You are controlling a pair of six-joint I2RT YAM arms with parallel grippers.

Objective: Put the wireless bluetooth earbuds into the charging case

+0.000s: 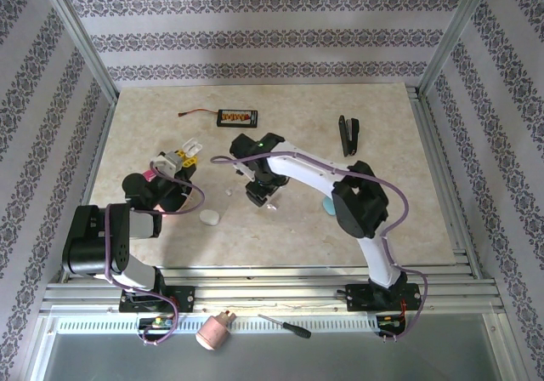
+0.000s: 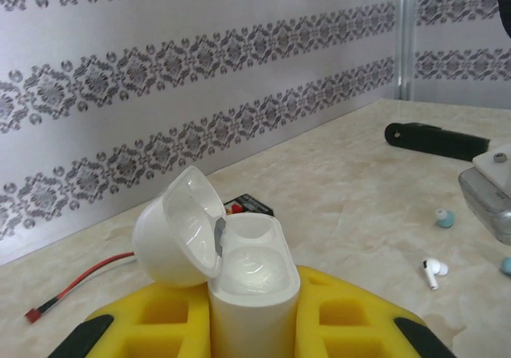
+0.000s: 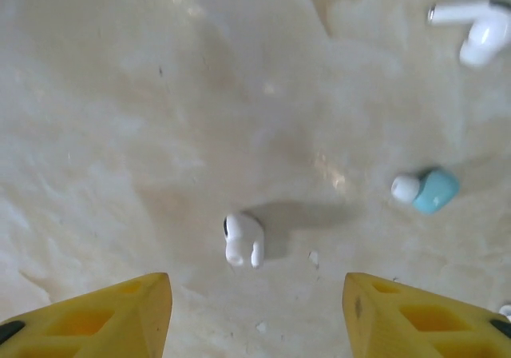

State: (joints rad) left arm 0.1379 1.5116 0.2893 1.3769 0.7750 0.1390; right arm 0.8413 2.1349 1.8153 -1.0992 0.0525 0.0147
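Your right gripper (image 3: 255, 318) hung with its yellow fingers (image 3: 112, 314) spread wide, gripping nothing and touching nothing. A white earbud (image 3: 242, 240) lay on the table (image 3: 120, 134) just ahead of the gap between them, clear of both fingers. To its right lay a pale blue earbud (image 3: 427, 190) with a white tip. A second white earbud (image 3: 479, 34) sat farther off, near the top corner of the right wrist view.

Your left gripper (image 2: 251, 326) was clamped on a white charging case (image 2: 251, 294), with a yellow finger on each side. The case stood upright with its lid (image 2: 180, 226) flipped back to the left. Behind it on the table lay a small black board (image 2: 249, 206) with a red wire (image 2: 80, 282) trailing away to the left.

From above, a loose white case (image 1: 209, 218) lay on the table between the two arms. A black stapler (image 1: 348, 134) lay well apart toward the far right.
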